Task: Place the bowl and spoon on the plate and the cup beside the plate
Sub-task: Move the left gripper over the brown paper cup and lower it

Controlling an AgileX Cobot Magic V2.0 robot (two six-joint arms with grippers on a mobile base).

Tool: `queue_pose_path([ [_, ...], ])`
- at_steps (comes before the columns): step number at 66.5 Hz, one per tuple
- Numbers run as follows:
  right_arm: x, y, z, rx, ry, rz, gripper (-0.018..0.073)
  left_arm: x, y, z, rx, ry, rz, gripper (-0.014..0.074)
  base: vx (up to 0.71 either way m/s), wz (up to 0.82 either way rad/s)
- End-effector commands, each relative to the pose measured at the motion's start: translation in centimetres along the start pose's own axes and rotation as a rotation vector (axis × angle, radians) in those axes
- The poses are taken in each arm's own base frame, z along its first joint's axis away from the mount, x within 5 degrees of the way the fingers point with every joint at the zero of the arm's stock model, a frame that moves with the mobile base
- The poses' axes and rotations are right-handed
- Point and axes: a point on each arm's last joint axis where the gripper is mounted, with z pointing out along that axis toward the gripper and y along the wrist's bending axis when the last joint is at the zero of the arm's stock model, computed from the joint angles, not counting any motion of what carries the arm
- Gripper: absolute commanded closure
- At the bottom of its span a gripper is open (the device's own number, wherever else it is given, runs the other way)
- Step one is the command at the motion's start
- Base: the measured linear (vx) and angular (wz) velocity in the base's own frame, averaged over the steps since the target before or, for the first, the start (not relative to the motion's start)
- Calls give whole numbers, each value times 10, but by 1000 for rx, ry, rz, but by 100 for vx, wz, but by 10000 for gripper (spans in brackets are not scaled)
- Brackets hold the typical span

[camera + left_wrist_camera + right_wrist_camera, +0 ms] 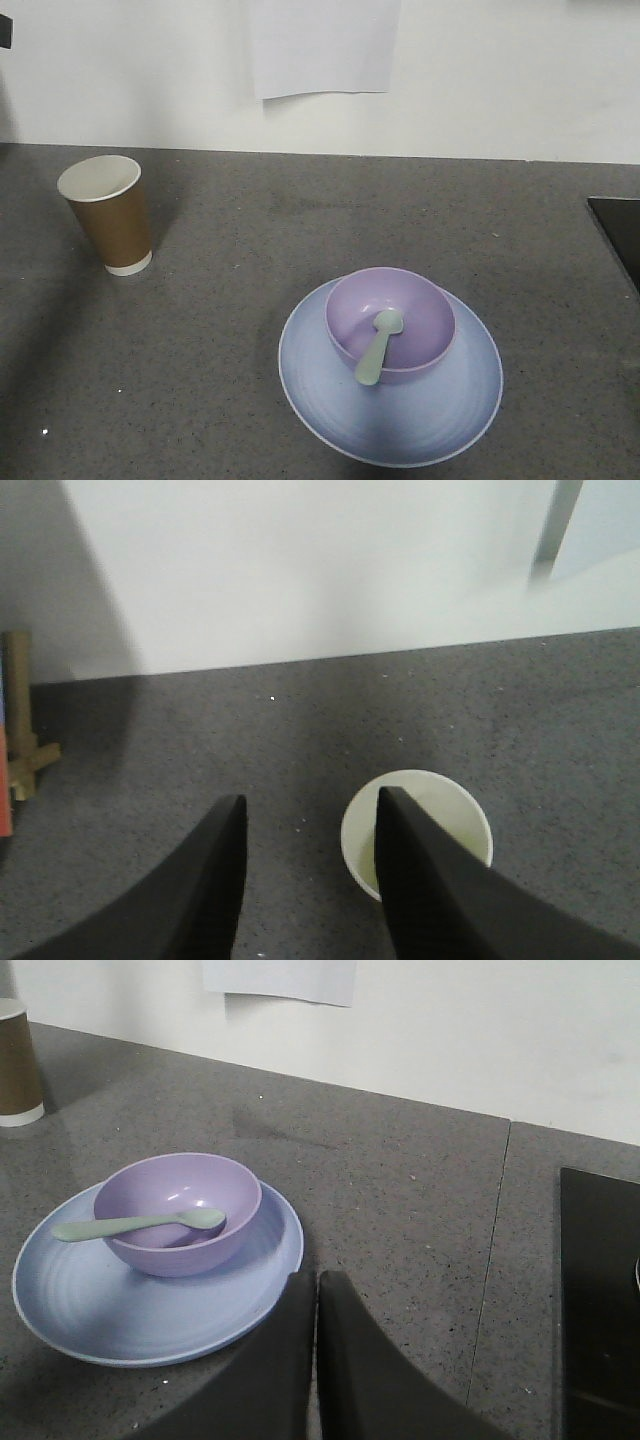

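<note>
Grey speckled desk (250, 230) is carrying everything. I am hovering my left pincer (305, 825) wide above the cup (416, 825), far from the plate (390, 425); bowl (390, 320) and spoon (378, 345) are already resting there, so my right pincer (316, 1278) is idling, pinched empty.

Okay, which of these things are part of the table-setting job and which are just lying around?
Part of the job: bowl, spoon, plate, cup.

Just lying about: white paper on the wall, brass fitting at the far left, black panel on the right.
</note>
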Motion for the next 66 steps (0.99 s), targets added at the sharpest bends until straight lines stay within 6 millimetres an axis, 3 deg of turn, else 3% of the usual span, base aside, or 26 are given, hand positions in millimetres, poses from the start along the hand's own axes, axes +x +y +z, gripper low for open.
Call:
queue_pose_path([
  [1,-11,0,1,5,-43,0,565,-9,4,-3,54,-67,-32,288,0,0],
  [26,-8,0,1,7,-13,0,565,7,11,63,184,112,-117,288,0,0],
  [47,-5,0,1,6,16,2,565,12,11,87,181,150,-114,288,0,0],
  [66,-4,1,1,-8,33,13,565,25,11,123,177,231,-115,288,0,0],
])
